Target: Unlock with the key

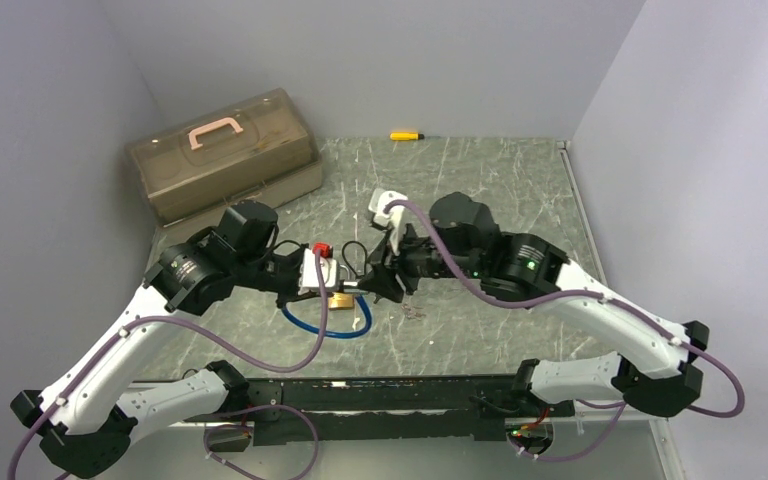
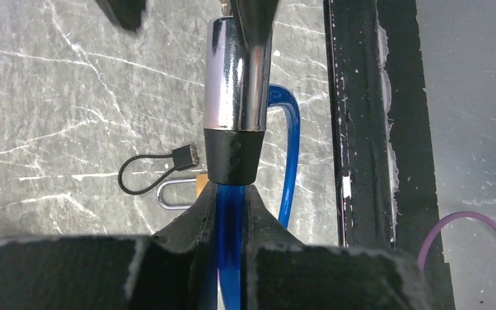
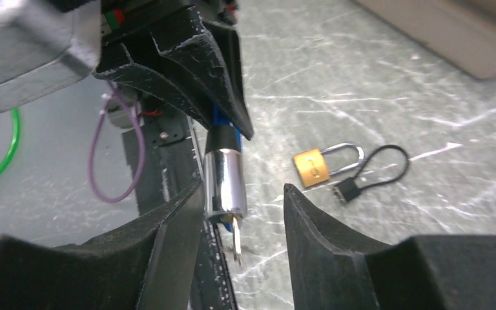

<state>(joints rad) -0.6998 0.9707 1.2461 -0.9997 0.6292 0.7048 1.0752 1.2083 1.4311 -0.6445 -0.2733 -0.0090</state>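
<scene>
A blue cable lock (image 1: 325,330) has a chrome cylinder (image 2: 237,77) with a black collar (image 2: 232,155). My left gripper (image 2: 231,216) is shut on the blue cable (image 2: 231,226) just behind the collar and holds the cylinder above the table. A small key (image 3: 236,240) sticks out of the cylinder's end (image 3: 225,184). My right gripper (image 3: 242,226) is open, with its jaws on either side of the cylinder's end and the key. The left finger (image 3: 168,239) is close beside the cylinder and the right finger (image 3: 323,239) stands apart. In the top view the grippers (image 1: 305,275) (image 1: 375,282) meet at mid-table.
A small brass padlock (image 3: 313,166) with a black cord loop (image 3: 378,165) lies on the table below the grippers. Loose keys (image 1: 412,312) lie to the right. A brown toolbox (image 1: 222,152) stands at the back left, and a yellow screwdriver (image 1: 406,135) at the back wall. The black base rail (image 2: 355,129) runs along the near edge.
</scene>
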